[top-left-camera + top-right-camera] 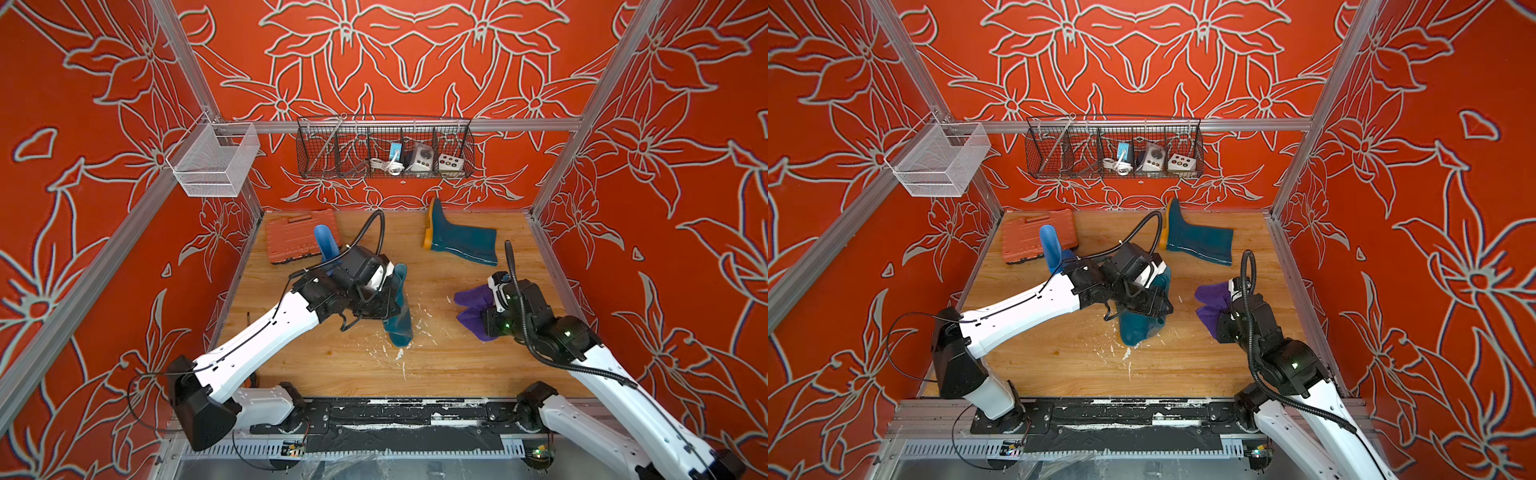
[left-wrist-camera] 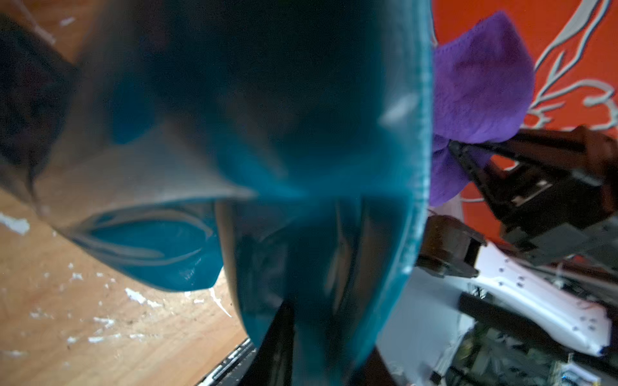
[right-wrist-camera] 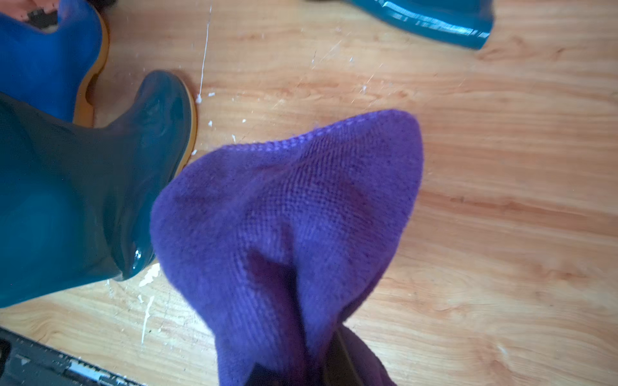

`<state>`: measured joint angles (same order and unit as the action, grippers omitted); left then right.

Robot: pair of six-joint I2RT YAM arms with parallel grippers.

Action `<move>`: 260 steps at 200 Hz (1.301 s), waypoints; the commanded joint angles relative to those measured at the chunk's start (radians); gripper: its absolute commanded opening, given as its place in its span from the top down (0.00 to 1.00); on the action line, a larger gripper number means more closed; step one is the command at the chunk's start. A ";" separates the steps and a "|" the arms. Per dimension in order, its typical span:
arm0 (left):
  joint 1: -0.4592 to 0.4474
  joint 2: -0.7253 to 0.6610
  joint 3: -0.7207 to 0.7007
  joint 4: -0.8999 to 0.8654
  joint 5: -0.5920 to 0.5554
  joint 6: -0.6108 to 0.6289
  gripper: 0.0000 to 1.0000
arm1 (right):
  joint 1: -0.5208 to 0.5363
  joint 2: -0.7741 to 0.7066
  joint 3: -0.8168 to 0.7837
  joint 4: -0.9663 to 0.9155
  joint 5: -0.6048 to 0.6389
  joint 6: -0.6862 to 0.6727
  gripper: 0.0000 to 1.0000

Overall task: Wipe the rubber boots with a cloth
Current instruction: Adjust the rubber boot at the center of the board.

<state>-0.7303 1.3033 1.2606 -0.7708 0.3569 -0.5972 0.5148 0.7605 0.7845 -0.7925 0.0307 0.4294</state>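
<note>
The wooden surface [image 1: 457, 361] takes up the whole floor of this red, flower-patterned booth. Both white-and-black arms reach in over it from the near edge.

On the back rail hangs a long black wire basket [image 1: 332, 145] with a few small electrical bits in its right-hand compartments. A white mesh basket [image 1: 216, 160] hangs by the back left post.

An orange tool case [image 1: 291, 241] lies flat in the back left corner. The blue boot [image 1: 326, 245] is right beside it, half hidden by the left arm; I cannot tell whether the two touch. The far teal boot [image 1: 461, 243] lies on its side near the back wall, its shaft pointing right. The middle teal boot [image 1: 401, 328] is about mid-surface with its foot on the wood, its shaft rising under the left wrist.

The purple cloth [image 3: 294, 207] is bunched up to the right of that boot. In both top views it is near the boot, with bare wood between them.

The left claw [image 1: 388, 305] is pinched tight on the middle teal boot's shaft. The right claw [image 2: 468, 152] is clamped on the cloth, which bulges out past its fingers.

White flecks [image 1: 401, 355] speckle the wood around the middle boot.
</note>
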 commanded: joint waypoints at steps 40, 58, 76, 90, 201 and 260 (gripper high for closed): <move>-0.129 0.264 0.170 0.059 -0.059 0.012 0.63 | -0.009 -0.141 -0.001 -0.071 0.168 0.009 1.00; -0.156 0.311 0.224 0.069 -0.056 0.036 0.53 | -0.009 -0.166 -0.001 -0.070 0.158 0.023 1.00; -0.170 0.341 0.276 0.088 -0.040 0.053 0.49 | -0.008 -0.185 -0.005 -0.083 0.145 0.045 1.00; -0.173 0.365 0.315 0.101 -0.028 0.063 0.48 | -0.008 -0.203 0.000 -0.106 0.154 0.053 1.00; -0.184 0.587 0.511 0.139 0.105 0.068 0.46 | -0.008 -0.261 0.222 -0.296 0.283 0.035 1.00; -0.192 0.706 0.617 0.184 0.154 0.061 0.48 | -0.008 -0.247 0.354 -0.381 0.390 -0.031 1.00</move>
<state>-0.9115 1.9736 1.8275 -0.6193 0.4767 -0.5396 0.5129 0.5129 1.1103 -1.1175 0.3386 0.4271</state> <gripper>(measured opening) 0.523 0.129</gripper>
